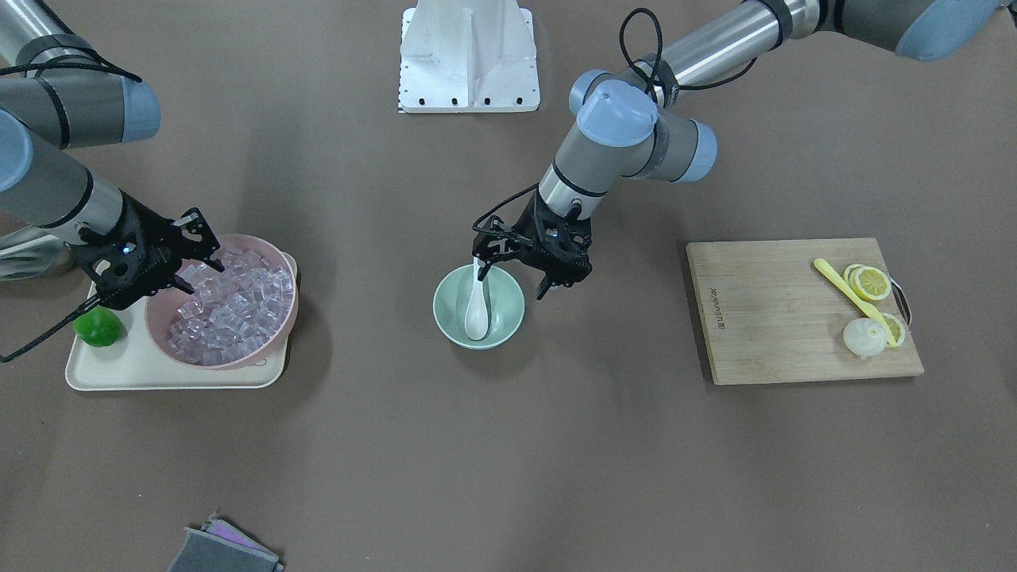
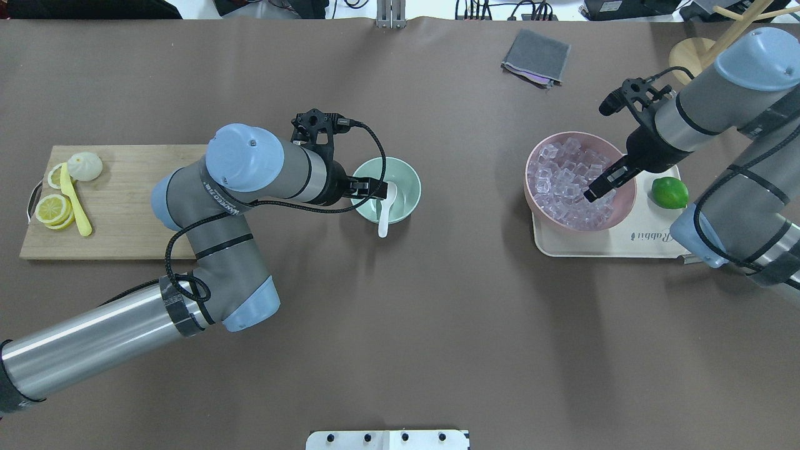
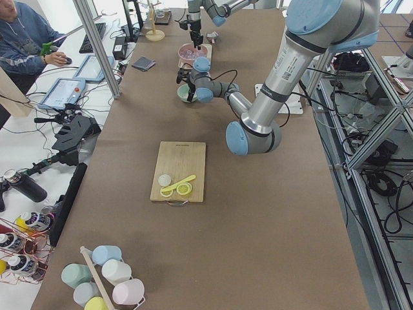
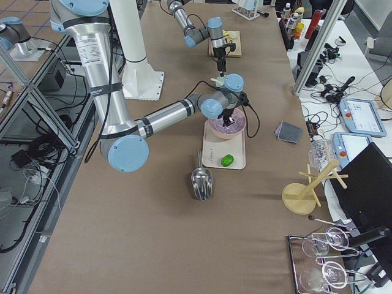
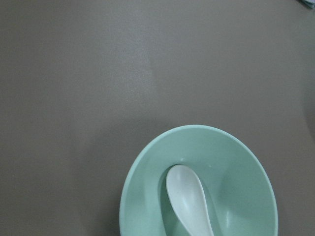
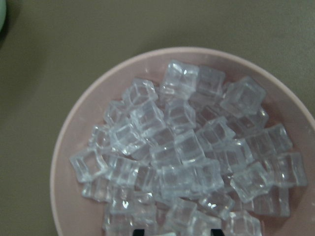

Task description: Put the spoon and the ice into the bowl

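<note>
The white spoon [image 1: 477, 310] lies in the mint-green bowl [image 1: 508, 318] at mid-table, scoop down inside and handle leaning over the rim toward the robot. It also shows in the overhead view [image 2: 384, 215] and the left wrist view [image 5: 189, 204]. My left gripper [image 1: 515, 270] hangs open just above the bowl's near rim, with one finger close to the spoon's handle. The ice [image 1: 230, 306] is a heap of clear cubes in the pink bowl [image 2: 531, 187]. My right gripper [image 1: 208, 253] is partly closed, most likely on some ice, just above the cubes [image 6: 182, 152]. No ice shows in the green bowl [image 5: 246, 196].
The pink bowl stands on a cream tray [image 1: 119, 369] with a lime [image 1: 97, 326]. A metal scoop [image 4: 201, 182] lies beside the tray. A wooden board [image 1: 779, 318] holds a yellow spoon [image 1: 850, 294], lemon slices and a bun. A grey cloth [image 2: 536, 57] lies at the far edge.
</note>
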Robot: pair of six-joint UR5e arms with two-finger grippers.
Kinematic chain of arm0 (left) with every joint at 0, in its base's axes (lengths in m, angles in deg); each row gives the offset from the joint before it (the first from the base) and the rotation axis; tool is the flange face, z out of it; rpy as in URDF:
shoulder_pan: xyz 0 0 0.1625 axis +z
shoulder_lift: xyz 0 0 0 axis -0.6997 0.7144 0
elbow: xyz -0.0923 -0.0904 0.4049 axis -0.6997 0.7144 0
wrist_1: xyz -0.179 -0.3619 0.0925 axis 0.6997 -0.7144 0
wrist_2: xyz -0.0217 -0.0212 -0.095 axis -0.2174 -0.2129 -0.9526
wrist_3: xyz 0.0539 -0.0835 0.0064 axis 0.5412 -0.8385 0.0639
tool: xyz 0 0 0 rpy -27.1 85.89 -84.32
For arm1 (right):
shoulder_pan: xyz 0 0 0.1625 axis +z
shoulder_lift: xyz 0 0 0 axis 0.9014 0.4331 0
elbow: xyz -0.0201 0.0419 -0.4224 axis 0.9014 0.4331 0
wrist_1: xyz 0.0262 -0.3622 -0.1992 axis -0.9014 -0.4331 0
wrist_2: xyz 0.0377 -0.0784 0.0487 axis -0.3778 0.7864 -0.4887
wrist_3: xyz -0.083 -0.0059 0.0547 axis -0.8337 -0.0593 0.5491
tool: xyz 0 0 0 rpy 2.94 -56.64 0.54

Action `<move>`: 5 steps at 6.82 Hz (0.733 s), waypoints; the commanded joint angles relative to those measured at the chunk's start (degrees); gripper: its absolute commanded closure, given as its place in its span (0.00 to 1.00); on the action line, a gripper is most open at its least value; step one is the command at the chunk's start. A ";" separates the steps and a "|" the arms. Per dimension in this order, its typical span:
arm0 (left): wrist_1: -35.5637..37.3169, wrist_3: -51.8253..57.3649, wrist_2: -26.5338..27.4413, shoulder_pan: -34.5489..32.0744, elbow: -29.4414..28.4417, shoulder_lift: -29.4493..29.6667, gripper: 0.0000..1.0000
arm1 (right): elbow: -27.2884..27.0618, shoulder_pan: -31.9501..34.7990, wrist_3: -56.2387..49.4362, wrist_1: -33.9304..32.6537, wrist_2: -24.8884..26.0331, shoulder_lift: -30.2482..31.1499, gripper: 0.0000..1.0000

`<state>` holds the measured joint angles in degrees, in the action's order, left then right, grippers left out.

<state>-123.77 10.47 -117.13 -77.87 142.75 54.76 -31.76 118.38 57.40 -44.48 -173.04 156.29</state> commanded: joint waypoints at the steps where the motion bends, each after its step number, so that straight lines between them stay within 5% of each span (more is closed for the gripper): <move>1: -0.57 8.73 -0.55 -2.63 7.10 -8.71 0.02 | 2.42 -1.56 12.43 0.08 0.44 -9.16 1.00; 5: -0.92 27.18 -19.66 -20.27 15.49 -27.37 0.02 | 8.12 -14.29 33.82 0.87 16.58 -24.12 1.00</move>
<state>-124.61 30.93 -131.38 -92.74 156.91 32.03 -25.92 107.67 86.55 -43.71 -161.34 136.31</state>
